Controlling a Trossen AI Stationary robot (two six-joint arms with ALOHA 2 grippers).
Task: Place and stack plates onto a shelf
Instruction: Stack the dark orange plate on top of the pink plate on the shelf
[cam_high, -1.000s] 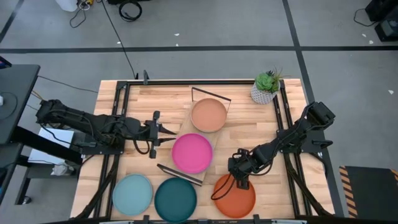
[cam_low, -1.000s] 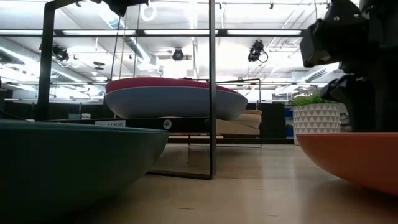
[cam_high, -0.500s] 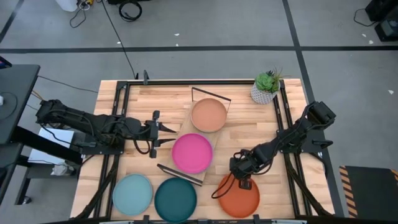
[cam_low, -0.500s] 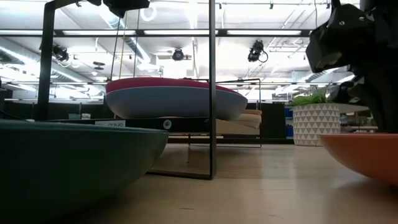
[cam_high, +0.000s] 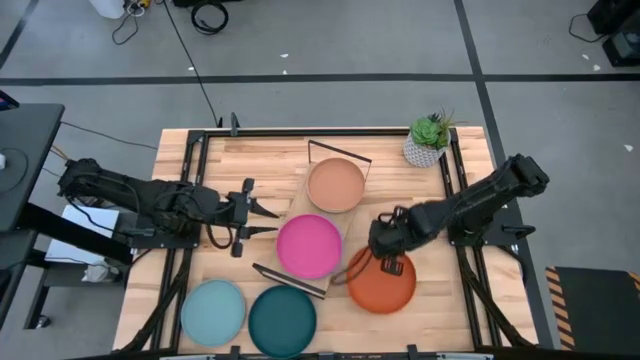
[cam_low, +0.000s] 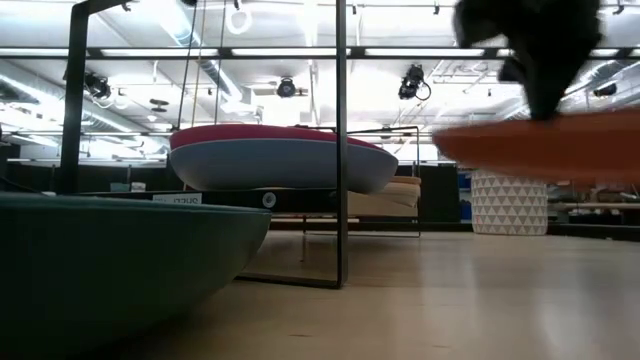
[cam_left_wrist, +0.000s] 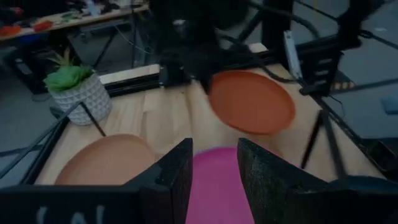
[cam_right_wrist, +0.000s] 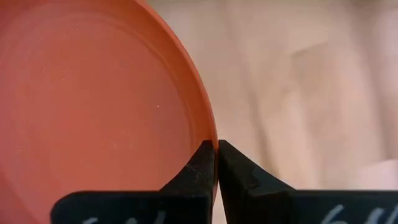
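Orange-red round plate (cam_high: 381, 281) hung pinched by its rim in my right gripper (cam_high: 384, 247); I feared that thin hold might slip. My left gripper (cam_high: 245, 214) waited open.

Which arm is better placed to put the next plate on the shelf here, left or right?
Right. The right gripper is already shut on the rim of the orange-red plate, lifted off the table beside the shelf. The left gripper is open and empty next to the magenta plate.
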